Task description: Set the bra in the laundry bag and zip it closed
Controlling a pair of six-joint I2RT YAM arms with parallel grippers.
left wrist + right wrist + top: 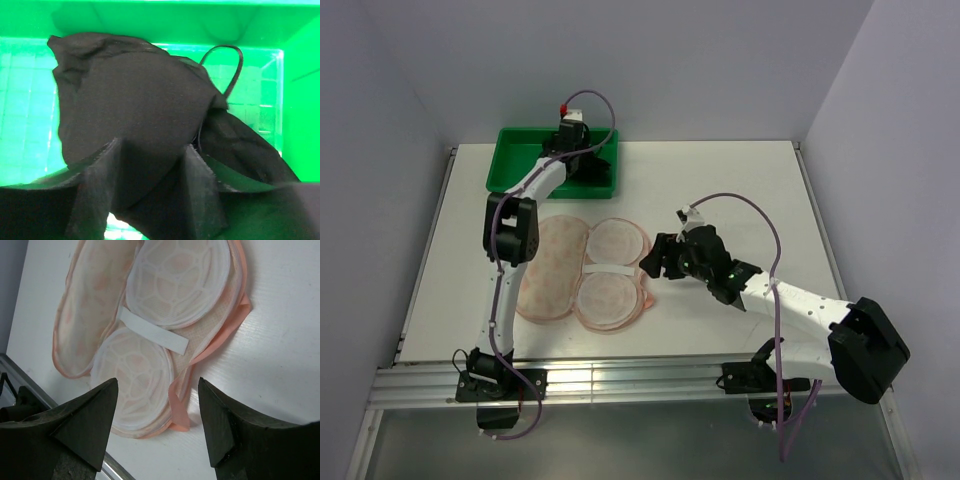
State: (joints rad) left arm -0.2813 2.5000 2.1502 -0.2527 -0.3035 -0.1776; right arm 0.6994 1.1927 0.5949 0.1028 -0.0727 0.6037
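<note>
The black bra (135, 95) lies bunched in the green tray (25, 100), one thin strap looping up at its right. My left gripper (154, 150) is low over it, jaws apart, with the bra's near edge between the fingers (100, 190). In the top view the left gripper (572, 140) reaches into the tray (515, 160). The pink laundry bag (585, 270) lies opened flat at the table's middle, its white mesh domes (175, 275) facing up. My right gripper (653, 262) is open and empty just right of the bag, above its pink loop (180, 405).
The tray stands at the back left of the white table (740, 200). A white strap (152, 330) bridges the bag's two domes. A metal rail (620, 380) runs along the table's near edge. Grey walls close in the back and both sides.
</note>
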